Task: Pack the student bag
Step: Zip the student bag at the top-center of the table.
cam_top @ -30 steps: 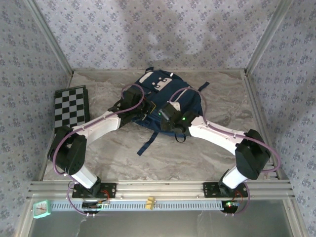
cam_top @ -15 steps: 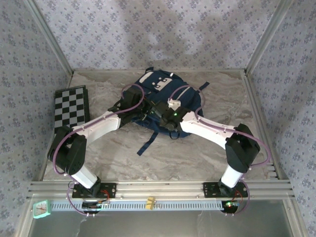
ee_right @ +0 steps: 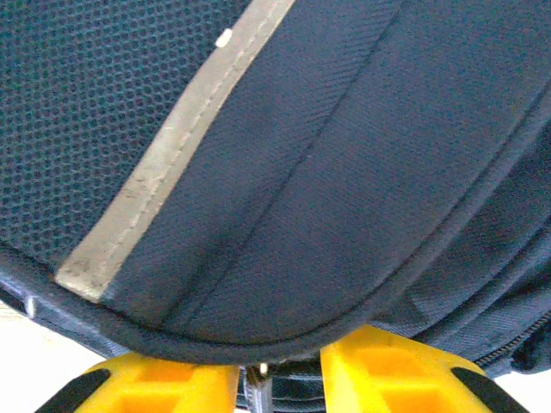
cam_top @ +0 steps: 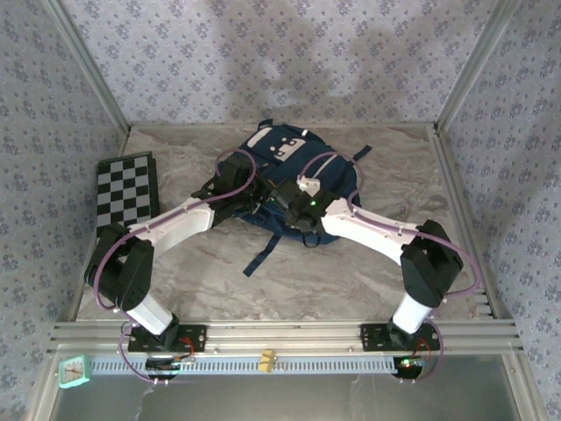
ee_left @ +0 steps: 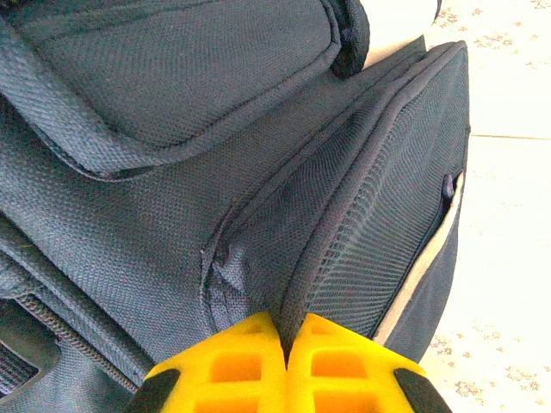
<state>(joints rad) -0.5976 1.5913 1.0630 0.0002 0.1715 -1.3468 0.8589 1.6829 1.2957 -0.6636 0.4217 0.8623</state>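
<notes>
**Item 1. Student bag** (cam_top: 289, 162): navy fabric backpack with a pale panel at its far end. It lay flat on the table (cam_top: 351, 272), at the middle of the far edge. One dark strap (cam_top: 261, 254) trailed from it toward the near edge. Seen close from the left wrist, it had a mesh side pocket (ee_left: 387, 232) edged with piping. From the right wrist, a worn grey-white stripe (ee_right: 164, 163) ran across the navy weave.

**Item 2. Left gripper** (ee_left: 284, 331): yellow fingers (ee_left: 228, 366) pressed together and pinching a piped seam of the bag on its left side.

**Item 3. Right gripper** (ee_right: 280, 366): tucked under a rounded, piped edge of the bag on its near right side. The yellow fingers (ee_right: 168, 383) stood a little apart, with something small and dark in the gap between them. I could not tell whether they gripped it.

**Item 4. Chequered board** (cam_top: 125, 189): black and white, lying flat against the left edge of the table, well apart from the bag.

**Item 5. Small teal-framed object** (cam_top: 74, 371): resting on the metal rail in front of the table, at its left end.
</notes>
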